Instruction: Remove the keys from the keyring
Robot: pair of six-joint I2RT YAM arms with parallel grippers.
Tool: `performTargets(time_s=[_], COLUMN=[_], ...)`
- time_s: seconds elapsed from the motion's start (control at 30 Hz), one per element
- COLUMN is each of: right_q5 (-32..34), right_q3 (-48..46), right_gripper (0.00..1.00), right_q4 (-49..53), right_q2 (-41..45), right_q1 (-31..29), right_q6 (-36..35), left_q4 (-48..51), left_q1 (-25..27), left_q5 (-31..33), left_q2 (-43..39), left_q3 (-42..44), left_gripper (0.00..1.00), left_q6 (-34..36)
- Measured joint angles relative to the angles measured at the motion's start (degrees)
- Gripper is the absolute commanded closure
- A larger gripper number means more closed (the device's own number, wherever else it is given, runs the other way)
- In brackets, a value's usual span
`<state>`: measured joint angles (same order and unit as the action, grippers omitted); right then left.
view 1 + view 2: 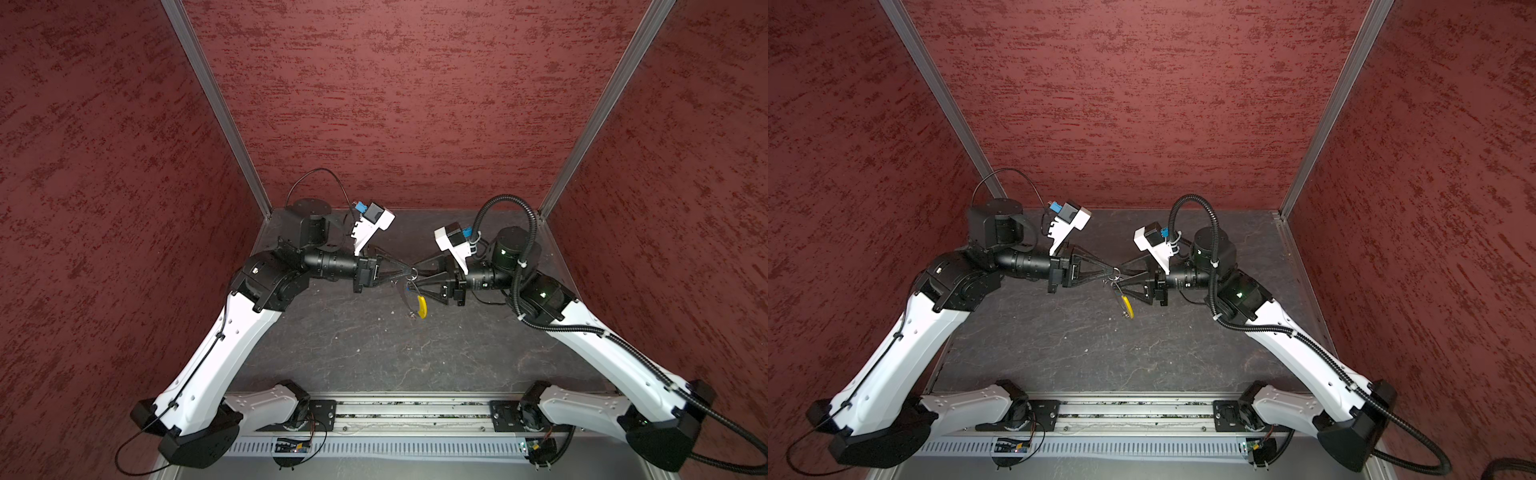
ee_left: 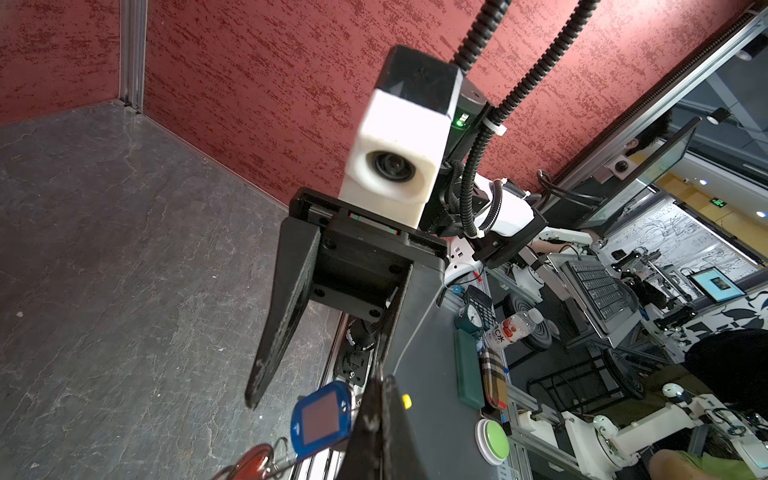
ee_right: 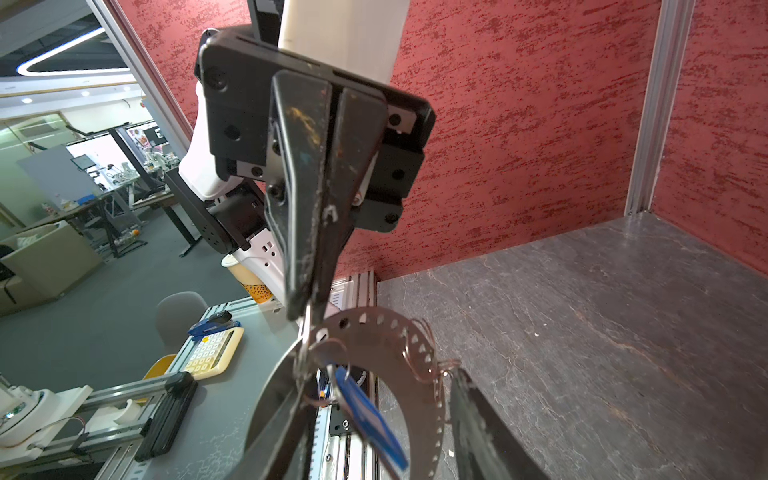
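Both grippers meet above the middle of the table, tip to tip. My left gripper [image 1: 409, 272] [image 2: 380, 380] is shut on a thin wire ring of the keyring [image 3: 374, 328], a curved perforated metal band; its yellow sleeve [image 1: 422, 307] [image 1: 1128, 309] hangs below. From small rings on it dangle the keys: the blue-headed key [image 2: 320, 419] [image 3: 370, 419] and the red-headed key [image 2: 257, 461]. My right gripper [image 1: 414, 277] [image 3: 376, 365] is open, and its fingers [image 3: 478, 415] stand on either side of the band and the blue key.
The dark stone-patterned table [image 1: 353, 340] is boxed in by red walls on three sides. A metal rail [image 1: 411, 409] with both arm bases runs along its front edge. Beyond that edge the wrist views show a desk with a calculator [image 3: 212, 349] and a green button [image 2: 494, 438].
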<state>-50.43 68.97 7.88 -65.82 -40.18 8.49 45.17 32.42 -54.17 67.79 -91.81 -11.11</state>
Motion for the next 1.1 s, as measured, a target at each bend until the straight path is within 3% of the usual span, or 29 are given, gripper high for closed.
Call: performTargets(time_s=[0.37,0.53,1.1], right_q5=[-0.35,-0.35,0.37], right_q3=[0.02,0.39,4.26], right_gripper=[0.80,0.99,1.00], right_q4=[0.46,1.20,3.10], right_q2=[-0.09,-0.17,-3.26], right_q1=[-0.42,-0.57,-3.08], right_q6=[-0.57,-1.20,-2.54], left_q4=[-2.47,-3.63,-19.69], left_q1=[-1.01,-1.05,0.42], left_q5=[0.17,0.70,8.04], left_q2=[-0.26,-0.74,-6.99], left_q3=[1.40,2.19,13.31], left_gripper=[1.00,1.00,1.00], left_q6=[-1.86,-2.69,-8.66])
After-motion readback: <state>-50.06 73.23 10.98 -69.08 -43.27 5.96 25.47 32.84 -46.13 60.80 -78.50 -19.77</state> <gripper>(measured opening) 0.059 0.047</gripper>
